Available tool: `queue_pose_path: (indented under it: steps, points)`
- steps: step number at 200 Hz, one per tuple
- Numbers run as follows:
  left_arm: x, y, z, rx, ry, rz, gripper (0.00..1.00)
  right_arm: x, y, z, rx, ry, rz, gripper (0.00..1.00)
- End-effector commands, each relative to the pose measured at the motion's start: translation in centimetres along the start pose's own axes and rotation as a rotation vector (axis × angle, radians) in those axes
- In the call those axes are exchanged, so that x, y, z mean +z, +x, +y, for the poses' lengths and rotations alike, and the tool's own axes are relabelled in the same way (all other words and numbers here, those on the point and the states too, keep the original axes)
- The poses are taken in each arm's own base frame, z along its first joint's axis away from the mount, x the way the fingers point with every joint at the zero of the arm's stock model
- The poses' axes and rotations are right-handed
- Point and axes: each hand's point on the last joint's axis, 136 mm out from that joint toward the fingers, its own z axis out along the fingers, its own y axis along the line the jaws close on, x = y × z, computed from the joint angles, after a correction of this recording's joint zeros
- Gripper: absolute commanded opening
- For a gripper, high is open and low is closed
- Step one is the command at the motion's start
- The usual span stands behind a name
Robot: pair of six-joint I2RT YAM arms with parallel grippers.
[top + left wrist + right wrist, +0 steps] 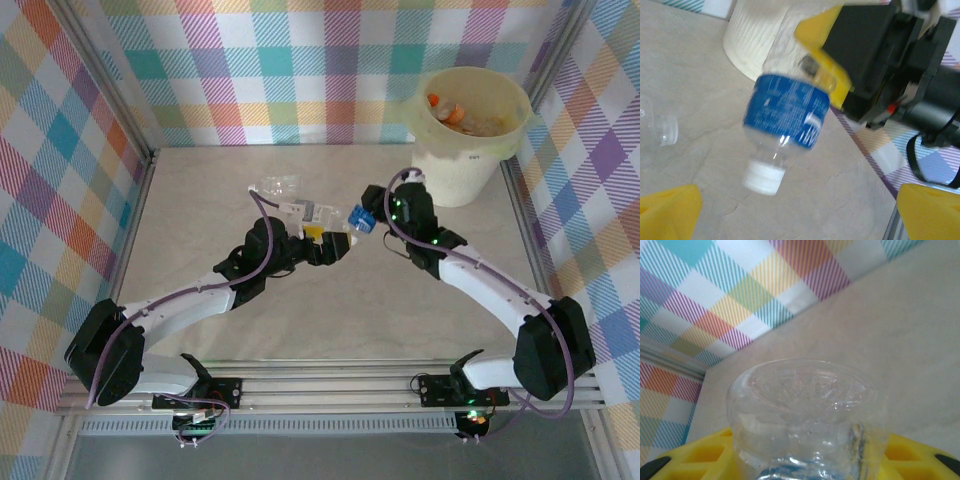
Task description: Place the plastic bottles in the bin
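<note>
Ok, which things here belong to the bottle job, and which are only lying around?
Job:
- blue-label bottle, held in the right end effector
- clear bottle on the table
- bin, with bottles inside

Not part of it:
- checked walls
- metal frame

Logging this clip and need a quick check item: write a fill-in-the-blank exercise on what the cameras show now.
1. The right gripper is shut on a plastic bottle with a ____ label.
2. That bottle's cap is ____.
3. The left gripper has its jaws ____.
4. The bin stands at the far ____ corner of the table.

Missing words: blue; white; open; right.
</note>
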Motion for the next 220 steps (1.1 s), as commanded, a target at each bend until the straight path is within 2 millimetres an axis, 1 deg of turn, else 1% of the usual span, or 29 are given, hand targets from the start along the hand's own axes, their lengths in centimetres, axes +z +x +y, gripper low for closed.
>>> queue_pose_path:
  steps: [1, 15, 45, 73, 98, 115, 144, 163, 185, 205, 220]
  points:
    - [0.1, -1.8, -0.7, -0.027, 0.017, -0.058, 1.00, -1.1, -5.5, 1.7, -0.068, -0.019, -0.124, 0.47]
    - [0.1, -1.7, -0.4, -0.037, 0.004, -0.057, 1.00, -1.4, -7.7, 2.1, -0.084, -0.021, -0.171, 0.47]
    - [0.0, -1.4, 0.3, -0.068, -0.025, -0.053, 1.00, -2.0, -12.9, 2.5, -0.049, -0.041, -0.230, 0.48]
    - [0.0, -1.2, 1.0, -0.086, -0.059, -0.053, 1.00, -2.7, -18.0, 1.9, -0.017, -0.035, -0.329, 0.49]
    - [-0.1, -1.2, 1.3, -0.092, -0.078, -0.057, 1.00, -3.0, -21.8, 1.5, 0.021, -0.038, -0.393, 0.49]
    - [-0.2, -1.3, 1.3, -0.093, -0.082, -0.059, 1.00, -3.1, -24.4, 0.6, 0.054, -0.020, -0.450, 0.50]
    - [-0.5, -1.3, 1.4, -0.093, -0.093, -0.058, 1.00, -2.9, -28.6, -2.2, 0.182, 0.010, -0.534, 0.50]
    - [-0.9, -1.1, 1.5, -0.090, -0.100, -0.055, 1.00, -2.4, -30.5, -4.5, 0.275, 0.043, -0.581, 0.50]
    - [-1.4, -0.9, 1.9, -0.092, -0.122, -0.053, 1.00, -1.7, -31.9, -7.9, 0.412, 0.086, -0.643, 0.51]
    - [-1.9, -0.5, 2.4, -0.090, -0.146, -0.051, 1.00, -1.2, -32.8, -11.5, 0.551, 0.118, -0.682, 0.50]
    - [-2.3, -0.4, 2.7, -0.088, -0.163, -0.054, 1.00, -0.8, -33.2, -13.3, 0.628, 0.130, -0.706, 0.50]
